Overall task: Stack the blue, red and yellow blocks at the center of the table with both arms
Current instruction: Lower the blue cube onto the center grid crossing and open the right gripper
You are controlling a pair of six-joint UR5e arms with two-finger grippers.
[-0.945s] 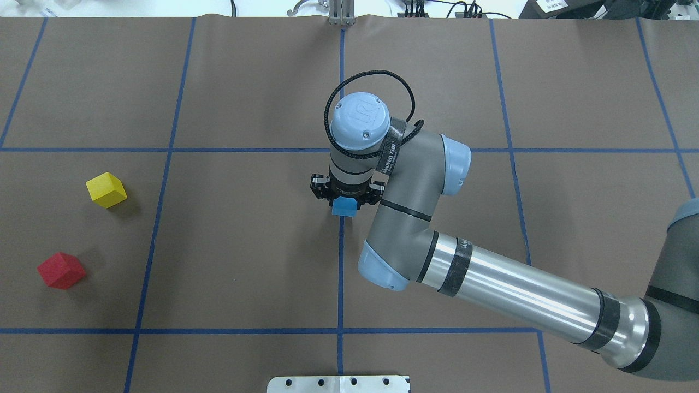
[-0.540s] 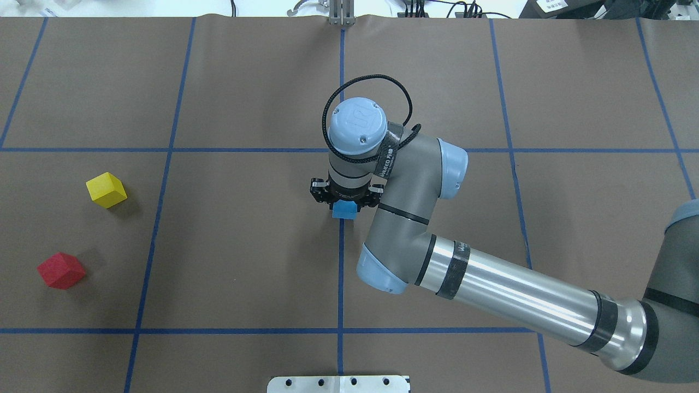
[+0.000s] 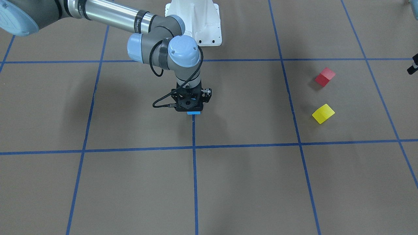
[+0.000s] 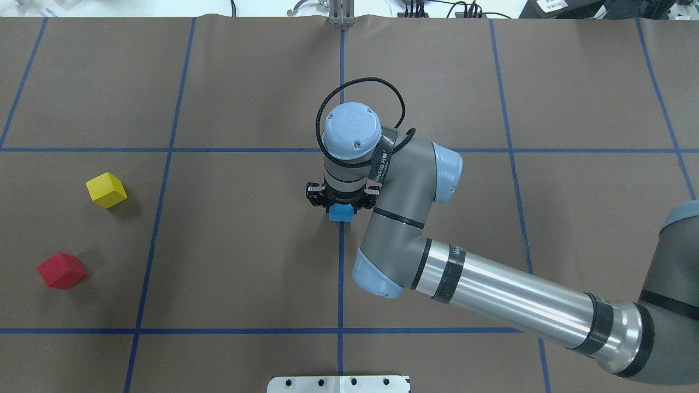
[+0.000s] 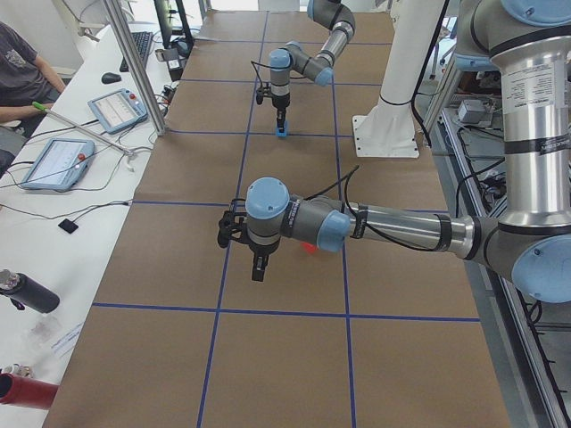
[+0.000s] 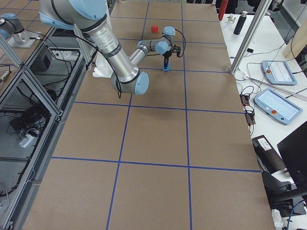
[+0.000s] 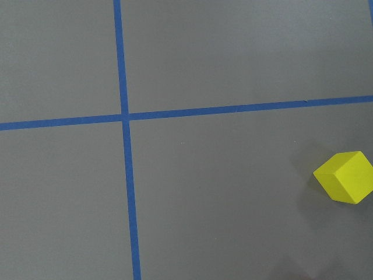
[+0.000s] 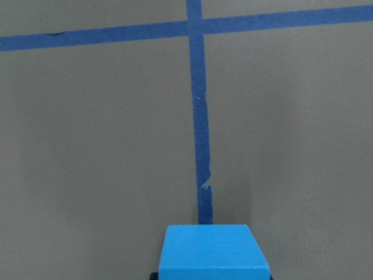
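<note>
We see the right gripper (image 4: 341, 203) pinching the blue block (image 4: 341, 213) at the middle of the table (image 4: 246, 262), low over a blue tape line (image 4: 340, 273). We cannot tell whether the block touches the paper. The right arm's forearm (image 4: 508, 297) runs in from the near right corner and covers that stretch of the table.

The yellow block (image 4: 106, 190) and the red block (image 4: 61, 270) lie well apart from the blue one, near the left edge, with the red closer to the robot's edge. The left gripper (image 5: 258, 267) hangs above that left part, and its arm hides part of the red block in the left side view. We cannot tell whether its fingers are spread.

Compared with a moment ago, the right wrist has shifted slightly toward the left edge, carrying the blue block along. The yellow and red blocks have not moved.
</note>
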